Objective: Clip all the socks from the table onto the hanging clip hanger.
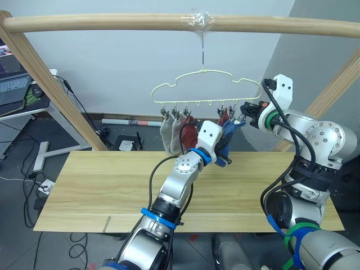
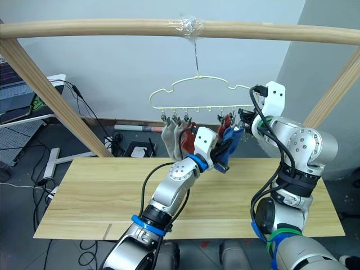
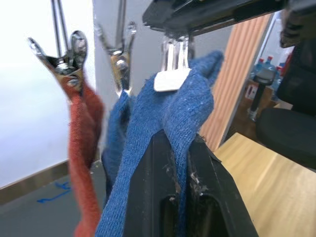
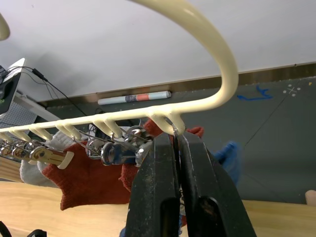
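Note:
The pale-yellow clip hanger (image 1: pixel 202 79) hangs by its hook from the pole above the table (image 1: pixel 112 185). Two grey socks (image 1: pixel 169 135) and a rust-red sock (image 1: pixel 188 134) dangle from its left clips. In the left wrist view another rust-red sock (image 3: pixel 81 138) and a blue sock (image 3: pixel 116 133) hang from clips. My left gripper (image 1: pixel 224 147) is shut on a second blue sock (image 3: pixel 182 113), holding its top edge up at a clip (image 3: pixel 175 49). My right gripper (image 4: pixel 176 148) is shut on that end clip, under the hanger wire (image 4: pixel 217 49).
The round wooden pole frame (image 1: pixel 112 22) spans the top, with slanted legs at both sides. A desk with a laptop (image 1: pixel 14 84) stands far left, cables lie on the floor, and a tube (image 1: pixel 132 121) lies by the wall.

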Robot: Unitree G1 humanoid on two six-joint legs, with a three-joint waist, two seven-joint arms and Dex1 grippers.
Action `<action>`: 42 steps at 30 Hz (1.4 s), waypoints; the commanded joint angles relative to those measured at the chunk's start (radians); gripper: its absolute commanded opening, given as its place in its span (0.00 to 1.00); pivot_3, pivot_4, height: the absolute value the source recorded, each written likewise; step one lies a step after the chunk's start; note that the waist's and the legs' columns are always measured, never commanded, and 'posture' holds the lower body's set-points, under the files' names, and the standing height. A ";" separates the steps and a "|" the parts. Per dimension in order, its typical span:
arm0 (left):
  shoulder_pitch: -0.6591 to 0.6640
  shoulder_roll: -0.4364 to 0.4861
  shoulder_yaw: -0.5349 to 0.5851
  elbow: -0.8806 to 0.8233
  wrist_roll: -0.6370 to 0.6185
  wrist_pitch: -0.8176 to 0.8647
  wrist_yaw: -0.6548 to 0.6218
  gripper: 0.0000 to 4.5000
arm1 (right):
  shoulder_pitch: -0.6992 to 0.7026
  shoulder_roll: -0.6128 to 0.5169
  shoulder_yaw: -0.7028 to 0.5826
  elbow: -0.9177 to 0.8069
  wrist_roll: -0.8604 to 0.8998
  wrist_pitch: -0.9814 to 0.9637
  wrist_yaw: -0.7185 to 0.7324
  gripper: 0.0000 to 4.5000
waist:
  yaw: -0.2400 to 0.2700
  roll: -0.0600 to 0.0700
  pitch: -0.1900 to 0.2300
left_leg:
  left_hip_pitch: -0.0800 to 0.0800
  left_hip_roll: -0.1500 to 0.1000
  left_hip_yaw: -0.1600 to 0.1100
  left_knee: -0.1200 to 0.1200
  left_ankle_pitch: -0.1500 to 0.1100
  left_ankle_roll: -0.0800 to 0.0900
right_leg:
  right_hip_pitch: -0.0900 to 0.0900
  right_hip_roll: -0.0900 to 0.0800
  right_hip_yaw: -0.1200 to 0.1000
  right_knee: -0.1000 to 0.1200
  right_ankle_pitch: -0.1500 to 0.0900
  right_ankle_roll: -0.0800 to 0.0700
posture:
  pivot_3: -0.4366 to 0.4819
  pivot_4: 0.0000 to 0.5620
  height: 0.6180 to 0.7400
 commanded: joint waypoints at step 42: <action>0.094 0.105 0.084 -0.081 -0.096 0.094 -0.124 1.00 | 0.416 -0.324 0.283 -0.303 0.005 -0.458 0.316 1.00 | -0.058 0.001 0.000 | -0.001 0.000 0.001 -0.001 0.000 0.000 | -0.001 0.000 0.001 -0.001 0.000 0.001 | 0.41 0.29 1.00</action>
